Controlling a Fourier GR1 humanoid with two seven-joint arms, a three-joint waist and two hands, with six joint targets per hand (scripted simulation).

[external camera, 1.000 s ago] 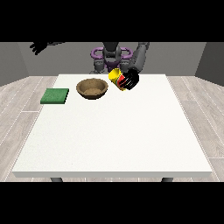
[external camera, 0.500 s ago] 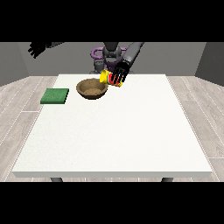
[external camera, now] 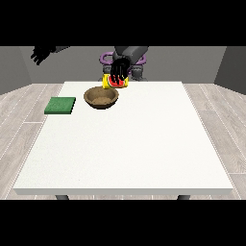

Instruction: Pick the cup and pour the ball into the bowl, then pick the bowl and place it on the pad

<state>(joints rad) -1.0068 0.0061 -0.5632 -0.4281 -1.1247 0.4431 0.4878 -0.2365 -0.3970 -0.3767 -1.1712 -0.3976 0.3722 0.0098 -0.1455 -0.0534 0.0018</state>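
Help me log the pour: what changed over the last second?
The hand holding the yellow cup swung it toward the view's left, from beside the bowl to above its rim, tipped over. The hand kept its hold. Bowl, green pad and raised other hand stayed put.

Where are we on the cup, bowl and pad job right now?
Done: the yellow cup is picked up, gripped by the hand near the view's middle. In hand: the cup is tipped on its side above the brown bowl's far rim; I cannot see the ball, so whether it has landed is unclear. Left: the bowl sits on the table, apart from the green pad. The other hand is raised at the view's left.
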